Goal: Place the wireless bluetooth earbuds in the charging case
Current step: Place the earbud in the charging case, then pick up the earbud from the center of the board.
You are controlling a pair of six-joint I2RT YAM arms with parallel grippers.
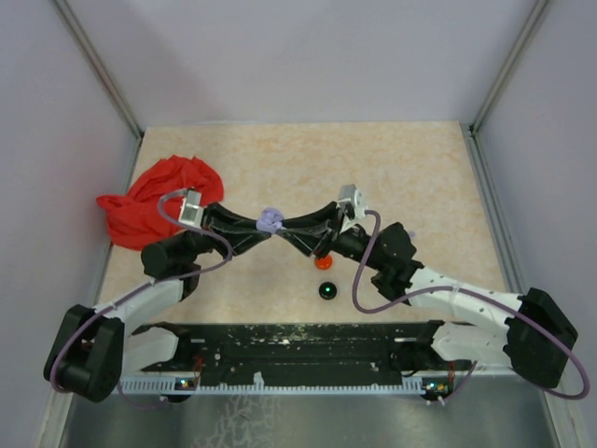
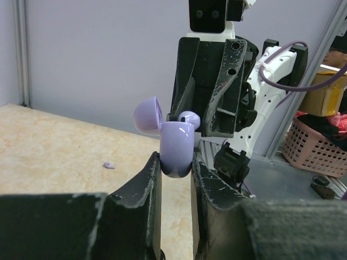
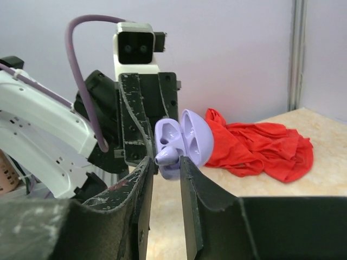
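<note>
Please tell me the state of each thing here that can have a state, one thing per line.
charging case: lid open, held upright in the air.
earbud: lavender, gripped, at the case's open top; whether it is seated cannot be told.
left gripper: shut on the charging case.
right gripper: shut on the earbud.
red cloth: crumpled in a heap.

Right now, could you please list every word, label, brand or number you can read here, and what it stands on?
No readable text in any view.
The lavender charging case, clamped in the left gripper: plain, no logo.
The lavender earbud in the right gripper: unmarked.
The red cloth: no print.
The cardboard box: too blurred to tell.
</note>
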